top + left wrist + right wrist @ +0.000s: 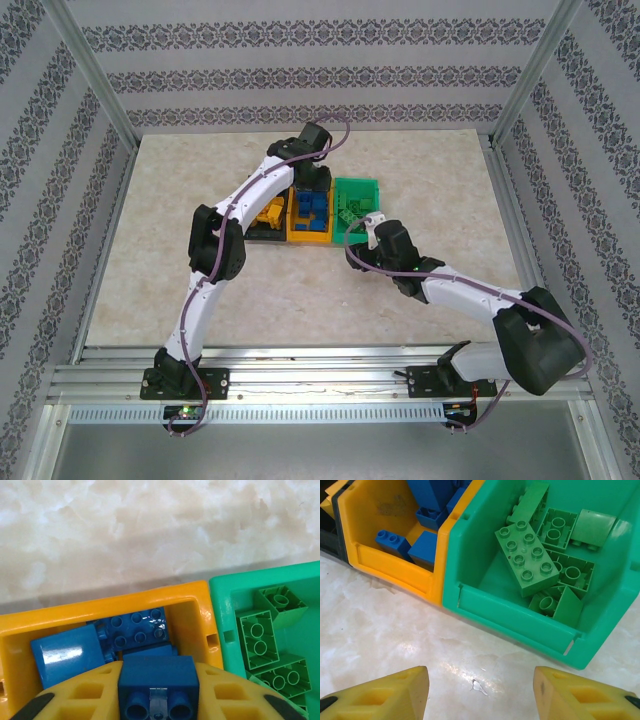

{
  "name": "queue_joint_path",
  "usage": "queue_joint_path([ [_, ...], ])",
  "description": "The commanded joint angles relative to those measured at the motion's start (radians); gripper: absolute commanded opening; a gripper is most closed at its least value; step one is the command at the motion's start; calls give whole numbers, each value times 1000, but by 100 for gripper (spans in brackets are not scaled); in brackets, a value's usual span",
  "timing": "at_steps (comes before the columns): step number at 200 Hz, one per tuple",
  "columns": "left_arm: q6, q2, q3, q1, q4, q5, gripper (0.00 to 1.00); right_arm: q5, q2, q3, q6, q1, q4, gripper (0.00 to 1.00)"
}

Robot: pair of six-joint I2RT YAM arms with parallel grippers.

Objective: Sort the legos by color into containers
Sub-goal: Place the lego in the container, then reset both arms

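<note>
My left gripper (159,690) is shut on a blue brick (159,674), held over the orange-yellow bin (200,611), where several blue bricks (135,629) lie. From above, the left gripper (308,170) hangs at the back of the bins. The green bin (520,615) holds several green bricks (526,557). My right gripper (480,692) is open over bare table just in front of the green bin, nothing between its fingers (395,692). In the top view the right gripper (368,228) sits by the green bin (356,195). The black bin (262,232) holds yellow-orange bricks (268,213).
The three bins stand joined in a row at the middle of the marble-patterned table (180,240). Metal frame posts (95,70) and patterned walls enclose the workspace. Open table lies left, right and in front of the bins.
</note>
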Motion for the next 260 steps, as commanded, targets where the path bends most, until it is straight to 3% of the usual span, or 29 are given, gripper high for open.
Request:
queue_joint_path([
  [1,39,20,34,-8,-8,-30,38,13,-42,-26,13,11,42,58],
  [30,49,17,35,-14,6,-22,50,23,-56,-33,13,11,47,58],
  [65,62,-43,-28,-32,39,-48,52,11,-67,-44,19,12,66,58],
  [91,51,-212,-295,-40,224,-56,53,37,-90,-56,10,11,68,58],
  [133,3,-622,-941,-35,706,-53,57,69,-201,-117,13,10,109,58],
  [159,-44,-854,-1267,-14,885,-81,58,129,-289,-155,-27,4,104,59],
  [177,-74,-1026,-1488,5,1005,-106,64,192,-364,-196,-58,-4,117,59],
  [200,-71,-1236,-1676,39,1030,-179,71,271,-451,-236,-64,-33,118,61],
  [241,18,-1547,-1839,98,956,-339,99,324,-568,-290,-7,-157,94,70],
  [260,37,-1644,-1898,123,953,-414,100,317,-588,-299,-5,-230,111,74],
])
